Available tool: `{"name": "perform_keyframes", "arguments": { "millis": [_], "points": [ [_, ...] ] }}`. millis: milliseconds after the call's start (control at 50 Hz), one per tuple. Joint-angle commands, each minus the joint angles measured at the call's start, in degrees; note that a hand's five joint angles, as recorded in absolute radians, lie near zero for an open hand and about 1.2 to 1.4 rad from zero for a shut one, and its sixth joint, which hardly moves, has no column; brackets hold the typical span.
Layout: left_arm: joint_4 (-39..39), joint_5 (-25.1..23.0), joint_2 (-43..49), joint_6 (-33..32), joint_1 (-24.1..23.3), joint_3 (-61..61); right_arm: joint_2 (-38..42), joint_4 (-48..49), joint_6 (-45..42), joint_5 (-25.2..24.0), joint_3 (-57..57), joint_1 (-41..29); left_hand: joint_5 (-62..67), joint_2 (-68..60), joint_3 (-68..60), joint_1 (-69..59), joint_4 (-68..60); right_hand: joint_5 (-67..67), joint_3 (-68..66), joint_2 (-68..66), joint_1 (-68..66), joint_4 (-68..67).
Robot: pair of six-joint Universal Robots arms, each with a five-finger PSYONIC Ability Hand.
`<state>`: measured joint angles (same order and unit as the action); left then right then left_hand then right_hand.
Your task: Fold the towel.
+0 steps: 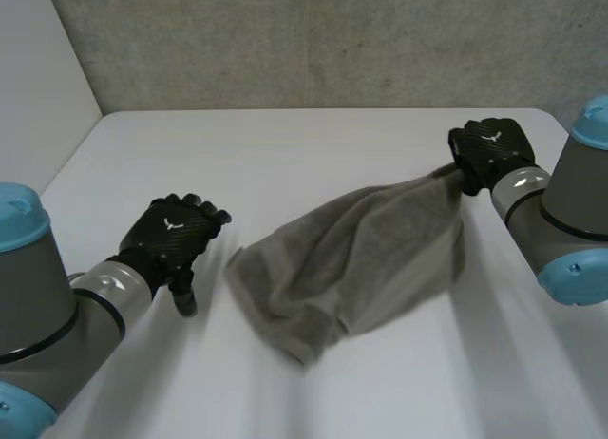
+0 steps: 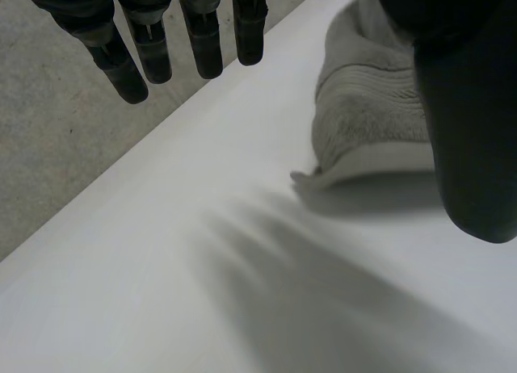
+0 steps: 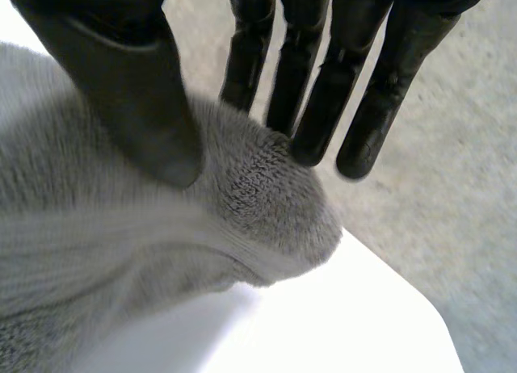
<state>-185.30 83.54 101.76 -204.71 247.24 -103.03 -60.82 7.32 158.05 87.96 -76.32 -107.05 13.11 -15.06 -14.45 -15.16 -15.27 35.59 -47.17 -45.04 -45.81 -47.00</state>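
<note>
Towel [image 1: 356, 258], grey terry, lies bunched and crumpled on the white table [image 1: 285, 144], right of centre. It is not flat and no clean fold is visible. One end is drawn up into a gathered point at the far right, and the right hand [image 1: 489, 152] has that end pinched. In the right wrist view the thumb presses into the pile on one side and the fingers sit against it on the other, with cloth bunched between them. That end looks lifted off the surface. The rest drapes down onto the table, a hemmed edge toward the left hand [image 1: 171, 235].

The left hand is empty, hovering over bare table near the towel's left edge and apart from it. In the left wrist view its fingers hang straight and relaxed, the thumb well apart from them, nothing between. The towel hem lies past the thumb, and it looks clear of it.

My read of the step: early, the spreading or straightening stage, with one end secured and no fold made yet. The next move likely calls for the left hand to reach the loose edge nearest it and take a corner, so both hands can pull the cloth flat before folding. The corner is hard to pick out in the crumple, and I cannot tell which edge is which. Pulling with one hand alone would probably just drag the whole bunch.
</note>
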Motion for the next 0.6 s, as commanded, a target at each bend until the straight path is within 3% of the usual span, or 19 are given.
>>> {"name": "perform_keyframes", "arguments": {
  "millis": [20, 180, 320, 420, 500, 600],
  "points": [
    [-1.2, 1.3, 1.2, 0.5, -2.2, 0.3, -0.3, -0.4, -1.9, 1.2, -4.4, 0.2, -12.1, 4.0, 3.4, 4.1, 4.2, -35.6, 37.2, 35.0, 35.8, 37.0],
    [-1.4, 1.3, 0.1, 1.5, -4.8, -1.6, -12.3, 1.1, -2.0, -0.8, -17.0, -2.2, -11.0, 3.0, 2.4, 3.1, 3.2, -35.6, 37.2, 35.0, 35.8, 37.0],
    [-1.5, 1.2, -1.4, 4.8, -9.8, -1.8, -19.3, 0.8, -1.6, -9.0, -28.1, -4.3, -9.5, 1.5, 0.9, 1.6, 1.7, -35.6, 37.2, 35.0, 35.8, 37.0],
    [-1.5, 1.1, -0.4, 9.2, -13.5, -0.6, -20.0, 1.8, -1.0, -11.0, -32.2, -6.9, -9.4, 1.3, 0.7, 1.4, 1.5, -35.6, 37.2, 35.0, 35.8, 37.0],
    [-1.9, 1.4, 5.4, 10.3, -16.7, 2.7, -19.2, 3.4, -0.8, -10.8, -32.9, -9.3, -6.7, -1.4, -2.0, -1.3, -1.2, -35.6, 37.2, 35.0, 35.8, 37.0],
    [-1.9, 3.4, 10.8, 10.2, -20.4, 6.2, -12.8, 7.1, -0.1, -10.7, -32.6, -11.7, 0.5, -8.6, -9.2, -8.5, -8.4, -32.0, 33.6, 31.4, 32.2, 33.4]
  ]
}}
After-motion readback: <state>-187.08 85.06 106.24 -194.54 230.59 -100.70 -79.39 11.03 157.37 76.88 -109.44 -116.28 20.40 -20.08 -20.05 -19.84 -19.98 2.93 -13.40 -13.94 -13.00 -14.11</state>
